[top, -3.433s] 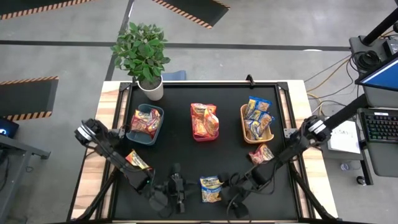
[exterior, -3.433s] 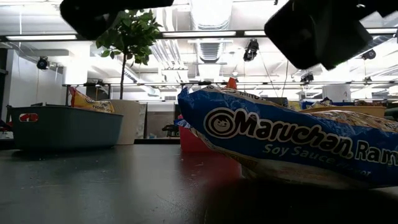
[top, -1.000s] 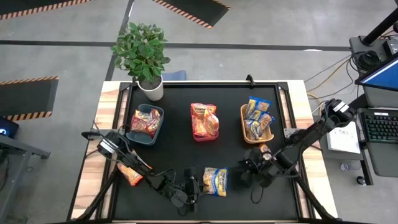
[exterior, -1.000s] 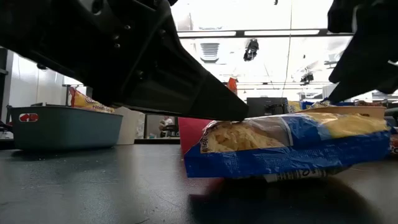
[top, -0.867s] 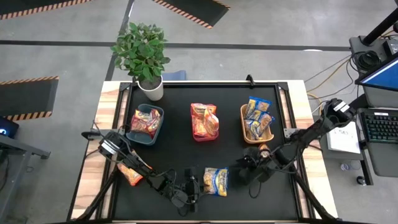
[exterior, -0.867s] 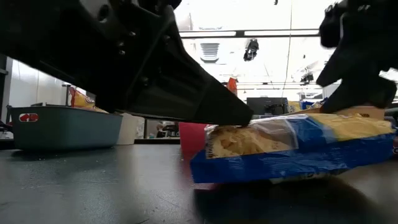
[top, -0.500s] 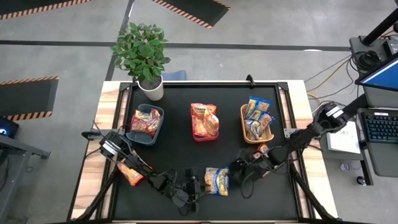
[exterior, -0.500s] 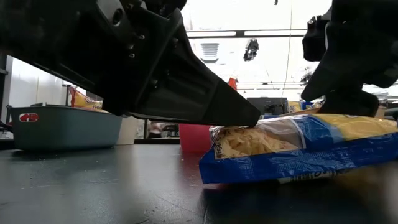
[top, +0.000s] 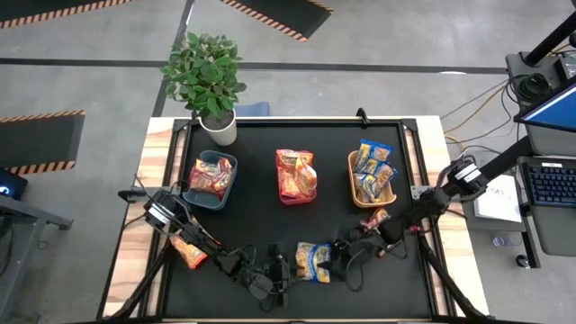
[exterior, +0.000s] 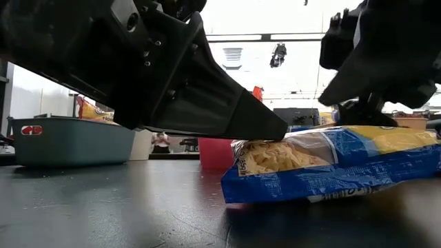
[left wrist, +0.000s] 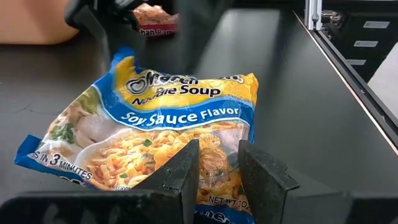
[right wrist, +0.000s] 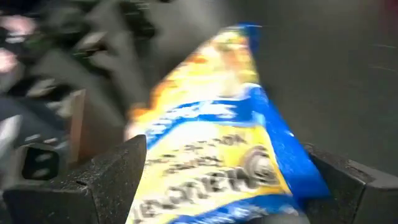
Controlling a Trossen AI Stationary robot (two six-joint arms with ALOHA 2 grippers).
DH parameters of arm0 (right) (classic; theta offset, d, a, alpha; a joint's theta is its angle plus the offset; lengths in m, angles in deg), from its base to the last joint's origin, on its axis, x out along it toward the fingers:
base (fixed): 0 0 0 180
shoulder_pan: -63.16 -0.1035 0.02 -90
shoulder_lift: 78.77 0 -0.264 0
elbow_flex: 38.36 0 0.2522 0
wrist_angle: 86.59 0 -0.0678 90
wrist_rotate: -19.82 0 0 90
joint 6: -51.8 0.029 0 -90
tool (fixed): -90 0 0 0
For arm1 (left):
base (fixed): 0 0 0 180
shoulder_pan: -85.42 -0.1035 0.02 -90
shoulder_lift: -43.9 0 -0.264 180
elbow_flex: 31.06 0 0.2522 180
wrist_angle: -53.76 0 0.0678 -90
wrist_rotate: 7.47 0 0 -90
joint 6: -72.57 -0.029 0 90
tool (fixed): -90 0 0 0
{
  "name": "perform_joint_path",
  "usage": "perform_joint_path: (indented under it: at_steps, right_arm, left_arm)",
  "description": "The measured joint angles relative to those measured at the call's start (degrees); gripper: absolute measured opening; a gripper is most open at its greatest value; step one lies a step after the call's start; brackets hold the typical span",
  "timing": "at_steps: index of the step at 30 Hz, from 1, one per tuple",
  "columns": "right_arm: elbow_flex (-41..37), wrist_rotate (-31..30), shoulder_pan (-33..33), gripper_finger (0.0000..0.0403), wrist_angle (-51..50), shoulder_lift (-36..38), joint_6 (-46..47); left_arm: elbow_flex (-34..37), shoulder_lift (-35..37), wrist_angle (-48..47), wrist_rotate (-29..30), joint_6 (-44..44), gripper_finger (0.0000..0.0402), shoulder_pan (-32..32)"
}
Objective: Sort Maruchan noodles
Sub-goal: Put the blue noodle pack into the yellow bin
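The blue-and-yellow noodle packet (top: 314, 260) is lying flat on the black table (top: 261, 216), near the front edge, between the two grippers. The left gripper (left wrist: 216, 163) is sitting at the packet's left edge with its fingers (left wrist: 181, 173) set a narrow gap apart; the packet's edge is showing in that gap, but the views are not showing whether the fingers are pinching it. In the low view, the left gripper's dark wedge is touching the packet's upper corner (exterior: 241, 145).

The right gripper (right wrist: 217, 180) is standing at the packet's opposite edge with its jaws spread wide, one finger (right wrist: 106, 171) on each side of the packet, not clamping it.

Farther back on the table, three bins are standing in a row: a teal bin (top: 192, 191) holding orange packets (top: 210, 177), a red bin (top: 295, 197) holding red-pink packets (top: 295, 173), and a tan bin (top: 390, 194) holding blue-and-yellow packets (top: 372, 167). One orange packet (top: 187, 251) is lying beside the left arm, and another packet (top: 378, 218) is lying under the right arm. A potted plant (top: 207, 76) is standing at the far left corner.
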Motion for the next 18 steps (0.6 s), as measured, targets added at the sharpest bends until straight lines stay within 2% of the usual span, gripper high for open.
perform_joint_path:
  at_steps: [6,18]
  right_arm:
    - [0.2,4.2,0.4,0.0345,11.0,-4.4,-3.3]
    - [2.9,4.1,1.2,0.0302,11.0,-7.6,-5.4]
  left_arm:
    - [0.1,0.0,0.0,0.2,0.0,0.0095,0.0]
    - [0.1,0.0,0.0,0.4,0.0,0.0095,0.0]
